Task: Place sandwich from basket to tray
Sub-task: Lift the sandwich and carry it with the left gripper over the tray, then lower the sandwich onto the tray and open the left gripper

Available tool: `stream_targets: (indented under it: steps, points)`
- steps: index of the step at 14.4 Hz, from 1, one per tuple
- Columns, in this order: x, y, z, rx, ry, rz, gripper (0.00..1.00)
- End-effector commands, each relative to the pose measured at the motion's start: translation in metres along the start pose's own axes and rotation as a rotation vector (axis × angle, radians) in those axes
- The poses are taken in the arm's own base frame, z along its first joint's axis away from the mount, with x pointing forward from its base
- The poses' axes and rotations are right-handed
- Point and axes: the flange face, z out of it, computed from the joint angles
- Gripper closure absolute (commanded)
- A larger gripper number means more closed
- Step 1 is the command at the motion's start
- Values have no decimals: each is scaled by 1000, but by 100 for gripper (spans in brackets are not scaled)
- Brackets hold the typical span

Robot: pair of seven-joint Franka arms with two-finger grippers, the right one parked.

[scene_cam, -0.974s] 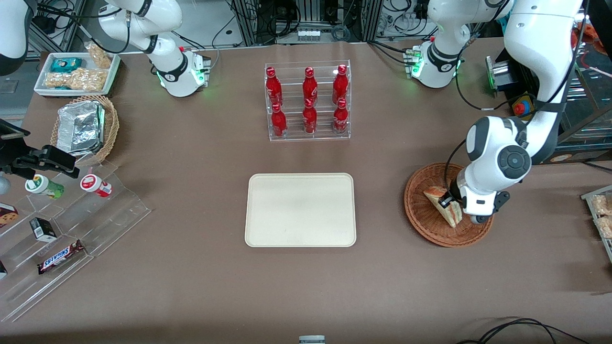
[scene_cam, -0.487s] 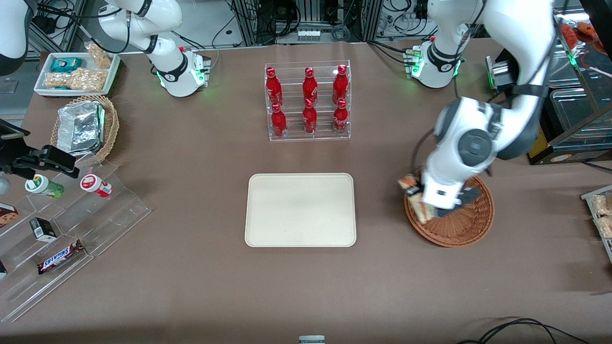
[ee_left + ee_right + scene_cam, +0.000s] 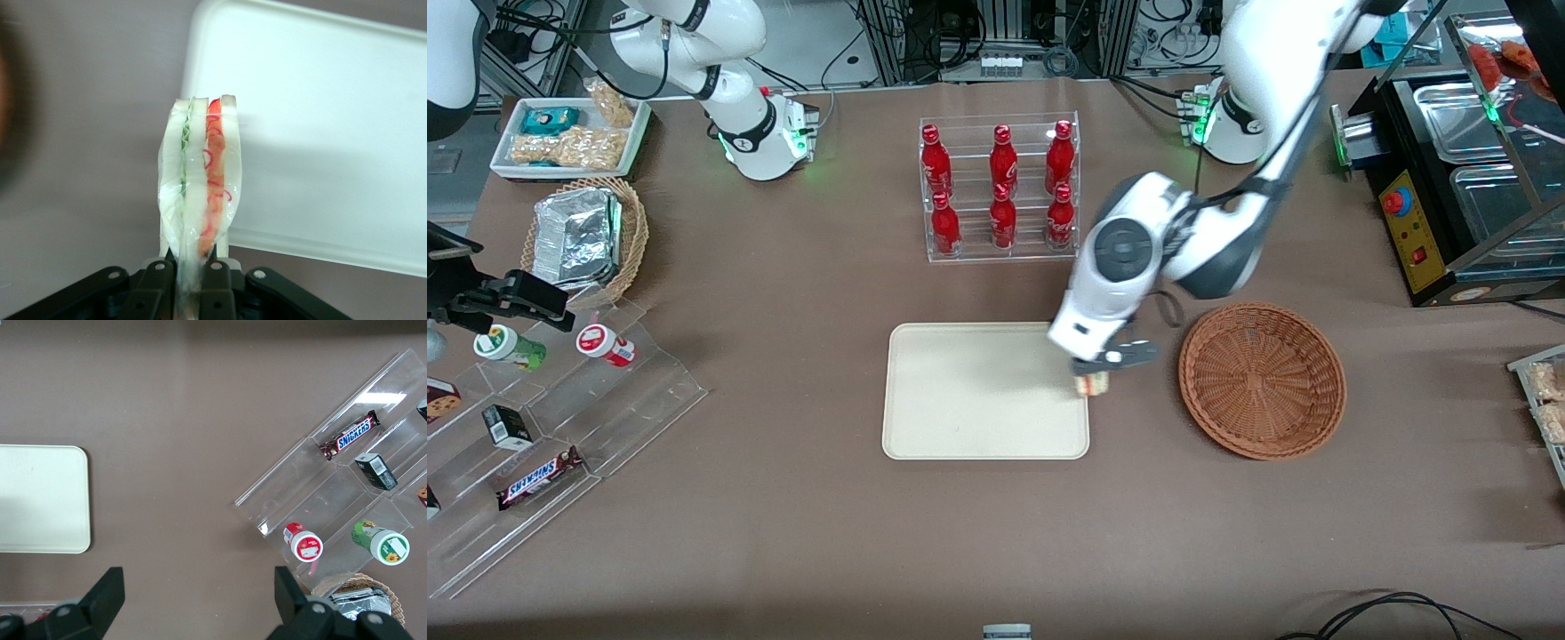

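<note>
Now tool [image 3: 1092, 378] gripping sandwich [image 3: 199, 193] above tray [image 3: 960, 427] edge

Left arm reaches from base at upper right of front view, forearm slanting down toward frame centre. Wrist housing white with dark round joint cap, tilted. Gripper [image 3: 1093, 378] points down at centre of front view, slightly right. Black fingers [image 3: 155, 290] clamped from both sides on sandwich [image 3: 199, 180]; sandwich stands on edge between them, layers facing wrist camera, clear wrap visible. In front view only small part of sandwich shows under gripper.
</note>
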Motion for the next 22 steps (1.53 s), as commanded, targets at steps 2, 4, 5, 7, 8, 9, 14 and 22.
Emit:
stream_targets:
  steps: [2,4,5,7,8,9,14,22]
  points:
    - [-5,60,27,-33,16,84,92]
    - [-3,70,39,-40,8,90,87]
    - [-5,74,46,-37,4,95,87]
    - [-15,89,61,-64,16,112,87]
    - [-16,92,70,-77,18,112,87]
    - [-15,93,75,-82,20,111,87]
    - [-10,98,71,-100,35,110,57]
    - [-3,86,21,-67,52,58,0]
